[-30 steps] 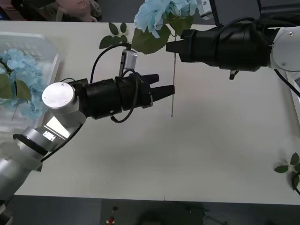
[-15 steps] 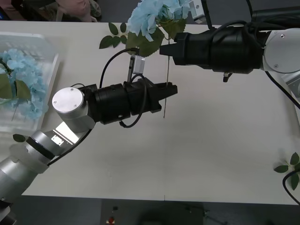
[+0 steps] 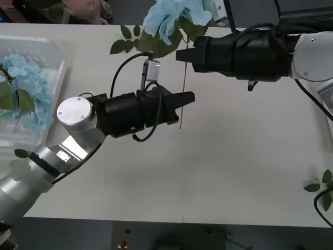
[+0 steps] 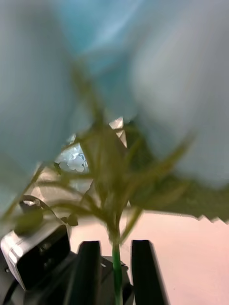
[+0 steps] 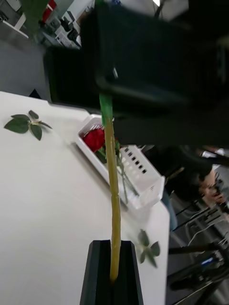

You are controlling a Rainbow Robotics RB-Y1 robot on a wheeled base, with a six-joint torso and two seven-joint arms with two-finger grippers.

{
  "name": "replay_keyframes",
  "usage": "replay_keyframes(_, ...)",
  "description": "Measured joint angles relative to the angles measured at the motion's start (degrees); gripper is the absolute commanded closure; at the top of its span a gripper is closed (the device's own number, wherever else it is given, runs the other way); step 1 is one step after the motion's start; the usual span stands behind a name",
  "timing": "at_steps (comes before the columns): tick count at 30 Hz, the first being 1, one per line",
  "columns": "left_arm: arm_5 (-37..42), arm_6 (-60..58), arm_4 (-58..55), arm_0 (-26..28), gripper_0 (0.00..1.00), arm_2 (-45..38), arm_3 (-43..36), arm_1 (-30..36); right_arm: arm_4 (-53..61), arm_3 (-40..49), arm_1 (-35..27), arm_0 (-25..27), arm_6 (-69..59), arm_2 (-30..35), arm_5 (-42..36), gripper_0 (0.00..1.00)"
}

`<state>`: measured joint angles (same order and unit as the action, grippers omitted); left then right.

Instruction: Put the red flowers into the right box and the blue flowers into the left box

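1. Your right end effector (image 3: 179, 55) is letting go of a blue flower just under its head; in the right wrist view its two black fingers (image 4: 89, 267) stand apart with the green stem (image 4: 117, 271) loose between them.
2. Your left end effector (image 3: 188, 97) sits lower on the same stem; the left wrist view shows its black fingers (image 5: 99, 274) pressed together with the stem's lower end (image 5: 113, 257) between them. So both arms are at one flower, and I judge this to be a hand-over.
3. The relation that counts: the stem (image 3: 182, 99) is held slanted, nearer level than upright, its long axis running from the right end effector at the top down through the left end effector, with a short tail below. The blue flower head (image 3: 174, 15) sits above the right end effector, past the far counter edge.
4. The left box (image 3: 54, 78) lies at the counter's left side, already holding blue flowers (image 3: 23, 88). It is on the left arm's side and well apart from the right arm, so the left arm is the nearer carrier.
5. Judgement: the right fingers must finish opening before the left arm swings toward the left box, or the thin stem may bend or slip.
6. Farther out, the left wrist view shows the right box (image 5: 129, 167) with a red flower (image 5: 94, 139) inside, and loose green leaf sprigs (image 3: 125, 39) lie on the counter (image 3: 234, 166).
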<state>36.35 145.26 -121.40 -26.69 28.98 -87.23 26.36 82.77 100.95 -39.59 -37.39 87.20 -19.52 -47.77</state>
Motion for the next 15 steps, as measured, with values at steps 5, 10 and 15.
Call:
replay_keyframes(5, 0.42, 0.00, -10.37, -0.02, 1.00, 0.00, -1.36, 8.15, -1.90, -0.02, 0.00, 0.00, 3.00, 0.05, 0.00, 0.15)
replay_keyframes(10, 7.80, -0.16, -16.69, -0.02, 1.00, 0.20, -4.32, 24.16, -1.89, -0.03, -0.01, -0.01, 3.53, 0.12, 0.00, 0.15)
replay_keyframes(15, 17.02, -0.74, -24.87, -0.05, 1.00, 2.57, -5.68, 45.41, -0.75, -0.07, -0.29, -0.01, 3.56, 0.18, -0.71, 0.15)
